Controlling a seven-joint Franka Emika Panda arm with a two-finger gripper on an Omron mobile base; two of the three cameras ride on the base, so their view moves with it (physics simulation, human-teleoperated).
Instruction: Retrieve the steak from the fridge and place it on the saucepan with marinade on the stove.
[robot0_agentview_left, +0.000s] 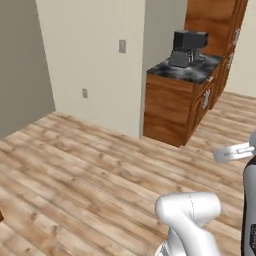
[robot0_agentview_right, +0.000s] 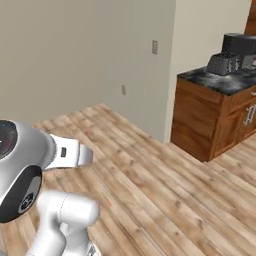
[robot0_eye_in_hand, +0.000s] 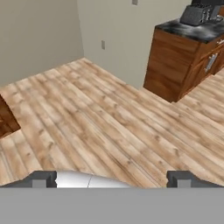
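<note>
The pincer (robot0_eye_in_hand: 111, 179) is released: in the hand view its two dark fingertips (robot0_eye_in_hand: 43, 178) stand far apart at the bottom edge, with bare wood floor (robot0_eye_in_hand: 100, 127) between them and nothing gripped. The hand looks across the floor toward a wall corner and a wooden cabinet (robot0_eye_in_hand: 175, 65).

The cabinet carries a dark marbled bench (robot0_agentview_left: 187, 70). On the bench stands a grey toaster (robot0_agentview_left: 181, 57), and just behind it a black coffee machine (robot0_agentview_left: 191, 41). The same cabinet (robot0_agentview_right: 210, 120) sits at the right of the right base view, well apart from the arm (robot0_agentview_right: 45, 160).

The wall (robot0_agentview_left: 95, 60) bears a light switch (robot0_agentview_left: 122, 46) and a low outlet (robot0_agentview_left: 85, 93).

Steak, fridge, saucepan and stove cannot be located from these views, so the steak's long axis, heading and position relative to the pincer cannot be told.
</note>
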